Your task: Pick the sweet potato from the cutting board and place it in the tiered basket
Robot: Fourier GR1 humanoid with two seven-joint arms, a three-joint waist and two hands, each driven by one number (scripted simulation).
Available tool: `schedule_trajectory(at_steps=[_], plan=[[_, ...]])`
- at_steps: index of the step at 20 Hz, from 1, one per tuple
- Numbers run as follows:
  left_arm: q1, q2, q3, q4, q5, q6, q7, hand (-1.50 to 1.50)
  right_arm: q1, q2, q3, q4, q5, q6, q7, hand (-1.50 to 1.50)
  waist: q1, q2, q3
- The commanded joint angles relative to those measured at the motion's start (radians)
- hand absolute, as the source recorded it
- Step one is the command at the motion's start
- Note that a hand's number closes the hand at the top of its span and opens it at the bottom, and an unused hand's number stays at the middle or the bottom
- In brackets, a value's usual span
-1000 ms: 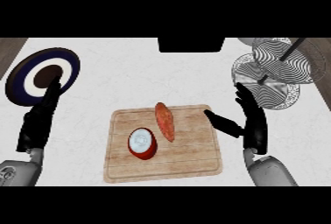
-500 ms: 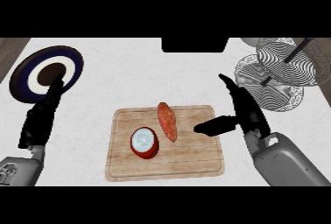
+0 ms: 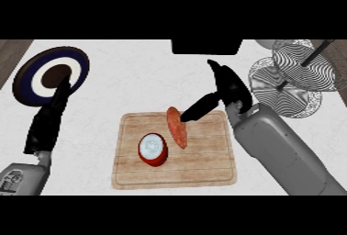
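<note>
— Where do you see this from?
— From my head, looking steeply down on the desk (image 3: 129, 89). My left forearm (image 3: 20, 176) enters at the lower left, my right forearm (image 3: 284, 151) at the lower right.
— How close?
— Close: the cutting board (image 3: 203, 167) fills the middle, the plate (image 3: 27, 81) and basket (image 3: 298, 69) sit at the upper corners.

Clock dirs from the cutting board (image 3: 203, 170) centre. 12: I see bare counter (image 3: 136, 94) up to the dark block (image 3: 207, 46) at the far edge, room to pass. 1-2: my right hand (image 3: 229, 89) sits in the lane twd the tiered basket (image 3: 284, 97), forearm (image 3: 284, 151) fills 3. Basket's slanted post (image 3: 317, 51) crosses over its tiers, narrowing entry from above. On the board, red can (image 3: 153, 149) crowds the sweet potato (image 3: 178, 131) at its 8. 10: left hand (image 3: 51, 114) and plate (image 3: 30, 75), apart from the board.
</note>
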Motion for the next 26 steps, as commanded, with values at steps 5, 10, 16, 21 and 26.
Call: schedule_trajectory(at_steps=[5, 10, 16, 21, 26], plan=[[0.023, 0.032, 0.052, 0.012, 0.021, -0.052, -0.049, 0.00, -0.054, 0.123, 0.030, 0.142, 0.001, 0.048, 0.199, -1.50, -0.007, -0.001, 0.000], [0.020, -0.006, 0.037, 0.012, -0.005, -0.028, -0.021, 0.00, -0.057, 0.129, 0.032, 0.161, -0.007, 0.094, 0.229, -1.50, -0.012, -0.002, 0.001], [-0.006, -0.021, 0.042, 0.034, -0.037, -0.025, -0.009, 0.00, -0.050, 0.184, 0.046, 0.224, 0.053, 0.088, 0.187, -1.50, -0.013, -0.001, 0.001], [0.006, -0.052, 0.011, -0.014, -0.066, -0.011, 0.020, 0.00, -0.057, 0.207, 0.085, 0.260, 0.106, 0.122, 0.188, -1.50, -0.012, -0.002, 0.001], [0.030, -0.014, 0.058, -0.023, -0.038, -0.058, 0.004, 0.00, -0.059, 0.212, 0.093, 0.178, 0.150, 0.144, 0.272, -1.50, -0.017, -0.005, 0.001]])
